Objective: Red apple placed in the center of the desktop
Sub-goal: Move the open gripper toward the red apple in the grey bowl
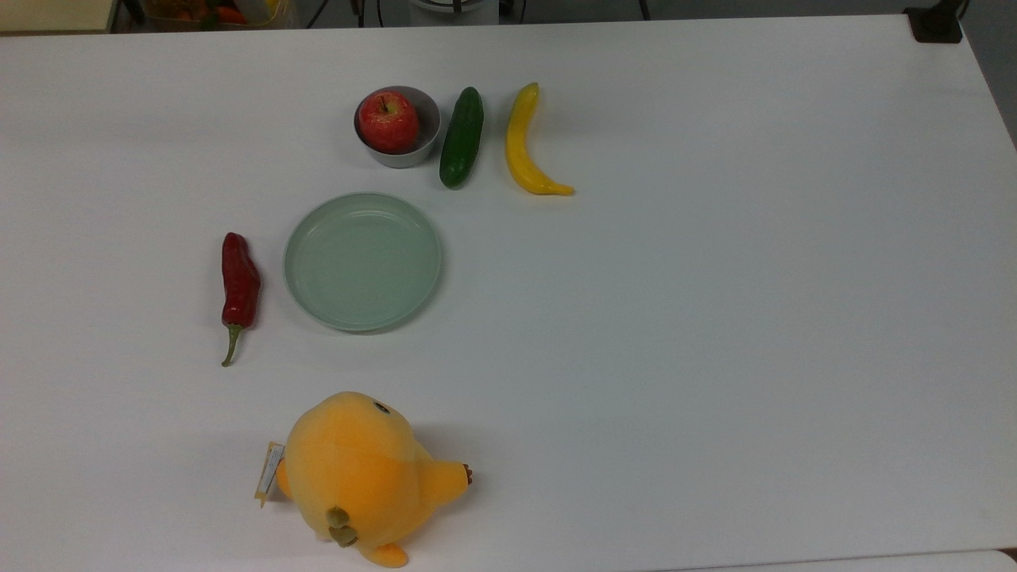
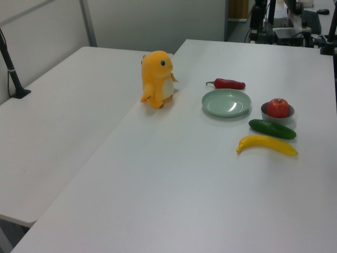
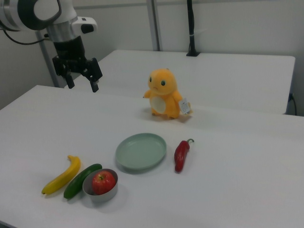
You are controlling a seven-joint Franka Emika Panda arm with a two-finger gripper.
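The red apple (image 1: 388, 121) sits in a small grey bowl (image 1: 425, 140) on the white worktop (image 1: 715, 318), at about 12 o'clock from the pale green plate (image 1: 362, 260) in the top view. In the right view the hand (image 3: 81, 80) hangs above the worktop, fingers spread wide, holding nothing, well apart from the apple.

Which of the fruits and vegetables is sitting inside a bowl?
The red apple; it sits in the grey bowl, while cucumber, banana and chili lie on the table.
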